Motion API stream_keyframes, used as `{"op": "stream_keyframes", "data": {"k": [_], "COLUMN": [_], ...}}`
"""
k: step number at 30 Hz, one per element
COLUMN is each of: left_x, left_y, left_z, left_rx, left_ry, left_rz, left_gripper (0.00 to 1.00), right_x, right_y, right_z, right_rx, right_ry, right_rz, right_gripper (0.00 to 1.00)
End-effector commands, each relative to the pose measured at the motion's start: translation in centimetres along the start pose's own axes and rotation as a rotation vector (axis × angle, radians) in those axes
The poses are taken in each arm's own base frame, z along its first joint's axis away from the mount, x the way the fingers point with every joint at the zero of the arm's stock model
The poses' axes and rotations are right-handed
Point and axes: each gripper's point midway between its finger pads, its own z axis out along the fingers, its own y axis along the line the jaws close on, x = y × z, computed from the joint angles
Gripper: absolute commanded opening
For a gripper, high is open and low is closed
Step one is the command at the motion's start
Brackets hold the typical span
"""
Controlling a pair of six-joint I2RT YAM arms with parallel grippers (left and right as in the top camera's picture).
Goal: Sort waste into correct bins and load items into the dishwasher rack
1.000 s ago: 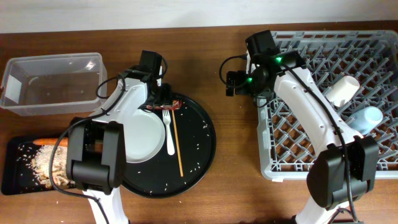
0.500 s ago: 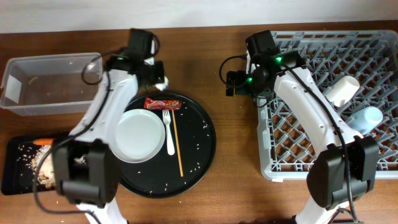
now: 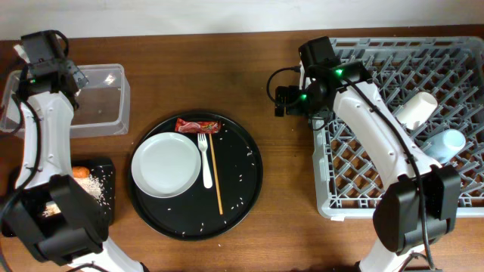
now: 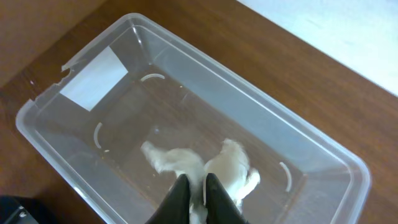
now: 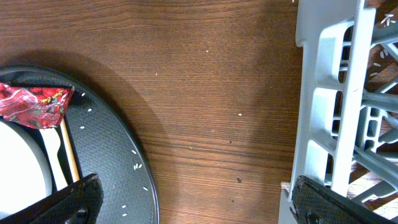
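Left gripper sits at the bottom centre of the left wrist view, its fingers pressed almost together and pinching a bit of the white tissue; the rest of the tissue spreads just above the tips, inside the clear tub that fills the frame. Overhead, this arm is at the upper left, over the tub's left end.

Right gripper is spread wide – one finger at each lower corner of its view – and holds nothing; bare table lies between them. The red wrapper is at the left edge, well apart from that gripper, on the rim of the round tray; the rack fills the right edge.

Overhead, the plate, fork and chopsticks lie side by side on the round tray at centre; the wrapper touches the fork's tines – above the plate. A black tray at lower left holds rice and a carrot. A white cup and a blue cup lie in the rack at right.
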Motion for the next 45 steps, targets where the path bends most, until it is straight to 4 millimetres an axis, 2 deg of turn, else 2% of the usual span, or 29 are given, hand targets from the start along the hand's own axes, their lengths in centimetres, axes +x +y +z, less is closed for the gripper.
{"op": "stream_keyframes", "data": {"k": [1, 2, 4, 5, 6, 8, 11, 13, 14, 15, 16, 17, 18, 19, 20, 21, 22, 24, 25, 26, 29, 33, 36, 38, 40, 45], "left_x": [2.3, 2.7, 2.6, 2.6, 2.7, 2.9, 2.6, 1.6, 1.9, 2.7, 4.4, 7.3, 10.4, 13.1, 14.6, 17.8, 20.3, 23.6, 25.2, 26.4, 27.7, 30.9, 31.8, 31.1, 30.4, 30.3], "left_y": [0.3, 0.4, 0.5, 0.7, 0.8, 1.0, -0.5, -4.7, -7.5, -9.4, -11.8, -14.2, -16.3, -17.9, -18.8, -19.9, -20.4, -20.6, -21.0, -21.6, -22.6, -22.9, -23.0, -23.3, -22.9, -22.5], "left_z": [2.5, 2.9, 2.8, 2.8, 2.7, 2.2, -0.8, -5.3, -8.1, -9.8, -11.5, -13.0, -14.3, -15.3, -15.8, -16.3, -16.4, -15.8, -15.5, -15.4, -14.1, -12.2, -11.2, -10.6, -9.6, -9.1], "left_rx": [-0.050, -0.054, -0.063, -0.076, -0.080, -0.082, -0.014, 0.141, 0.235, 0.290, 0.351, 0.404, 0.468, 0.522, 0.545, 0.540, 0.506, 0.420, 0.384, 0.384, 0.378, 0.211, 0.139, 0.129, 0.085, 0.023], "left_ry": [0.067, 0.082, 0.077, 0.074, 0.082, 0.093, 0.094, 0.045, 0.033, 0.035, 0.057, 0.117, 0.192, 0.262, 0.299, 0.383, 0.460, 0.576, 0.644, 0.695, 0.733, 0.872, 0.892, 0.849, 0.781, 0.764], "left_rz": [0.022, 0.027, 0.027, 0.029, 0.035, 0.039, 0.049, 0.075, 0.111, 0.166, 0.244, 0.320, 0.386, 0.432, 0.463, 0.478, 0.458, 0.361, 0.285, 0.243, 0.198, -0.080, -0.197, -0.242, -0.281, -0.394], "left_gripper": [0.22, 0.51, 0.77, 0.82, 0.92, 0.93, 0.92, 0.93, 0.93, 0.93, 0.93, 0.82, 0.81, 0.81, 0.81, 0.82, 0.82, 0.82, 0.87, 0.99, 0.99, 0.99, 0.99, 0.98, 0.81, 0.81], "right_x": [-0.6, -0.6, -0.6, -0.6, -0.6, -0.6, -0.6, -0.6, -0.6, -0.6, -0.6, -0.6, -0.6, -0.6, -0.6, -0.6, -0.6, -0.6, -0.6, -0.6, -0.6, -0.6, -0.6, -0.6, -0.6, -0.6], "right_y": [0.0, 0.0, 0.0, 0.0, 0.0, 0.0, 0.0, 0.0, 0.0, 0.0, 0.0, 0.0, 0.0, 0.0, 0.0, 0.0, 0.0, 0.0, 0.0, 0.0, 0.0, 0.0, 0.0, 0.0, 0.0, 0.0], "right_z": [-0.8, -0.8, -0.8, -0.8, -0.8, -0.8, -0.8, -0.8, -0.8, -0.8, -0.8, -0.8, -0.8, -0.8, -0.8, -0.8, -0.8, -0.8, -0.8, -0.8, -0.8, -0.8, -0.8, -0.8, -0.8, -0.8], "right_rx": [-0.001, -0.001, -0.001, -0.001, -0.001, -0.001, -0.001, -0.001, -0.001, -0.001, -0.001, -0.001, -0.001, -0.001, -0.001, -0.001, -0.001, -0.001, -0.001, -0.001, -0.001, -0.001, -0.001, -0.001, -0.001, -0.001], "right_ry": [-0.026, -0.026, -0.026, -0.026, -0.026, -0.026, -0.026, -0.026, -0.026, -0.026, -0.026, -0.026, -0.026, -0.026, -0.026, -0.026, -0.026, -0.026, -0.026, -0.026, -0.026, -0.026, -0.026, -0.026, -0.026, -0.026], "right_rz": [0.010, 0.010, 0.010, 0.010, 0.010, 0.010, 0.010, 0.010, 0.010, 0.010, 0.010, 0.010, 0.010, 0.010, 0.010, 0.010, 0.010, 0.010, 0.010, 0.010, 0.010, 0.010, 0.010, 0.010, 0.010, 0.010], "right_gripper": [0.99, 0.99, 0.99, 0.99, 0.99, 0.99, 0.99, 0.99, 0.99, 0.99, 0.99, 0.99, 0.99, 0.99, 0.99, 0.99, 0.99, 0.99, 0.99, 0.99, 0.99, 0.99, 0.98, 0.99, 0.99, 0.99]}}
